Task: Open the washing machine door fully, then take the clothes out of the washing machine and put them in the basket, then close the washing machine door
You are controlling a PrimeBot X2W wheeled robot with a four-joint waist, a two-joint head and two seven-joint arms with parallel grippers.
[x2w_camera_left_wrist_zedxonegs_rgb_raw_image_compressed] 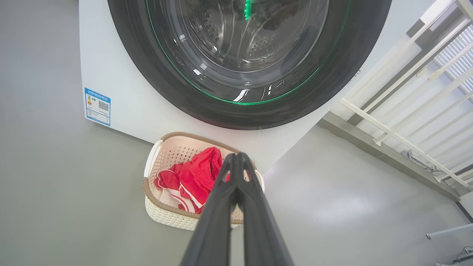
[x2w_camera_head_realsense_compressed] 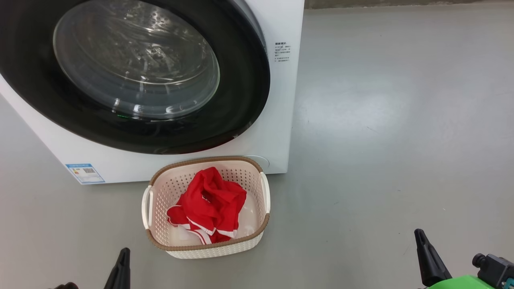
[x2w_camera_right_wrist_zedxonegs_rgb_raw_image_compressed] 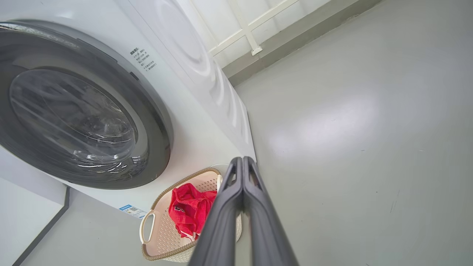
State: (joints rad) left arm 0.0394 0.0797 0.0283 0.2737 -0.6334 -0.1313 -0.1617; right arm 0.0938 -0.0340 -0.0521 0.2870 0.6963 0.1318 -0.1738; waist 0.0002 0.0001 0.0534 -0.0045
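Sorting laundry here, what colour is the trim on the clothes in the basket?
White stripes on the red clothes, clearest in the head view.

I have the left gripper [x2w_camera_left_wrist_zedxonegs_rgb_raw_image_compressed: 236, 158] closed tight, its jaws pressed together along their whole length with nothing between them. The right gripper [x2w_camera_right_wrist_zedxonegs_rgb_raw_image_compressed: 242, 161] matches it, jaws meeting right up to the tips and gripping nothing.

Head cam looks down: washing machine door [x2w_camera_head_realsense_compressed: 241, 100] 11 o'clock, basket [x2w_camera_head_realsense_compressed: 217, 251] 6 o'clock. Wrist cams face same 2 from left, right.
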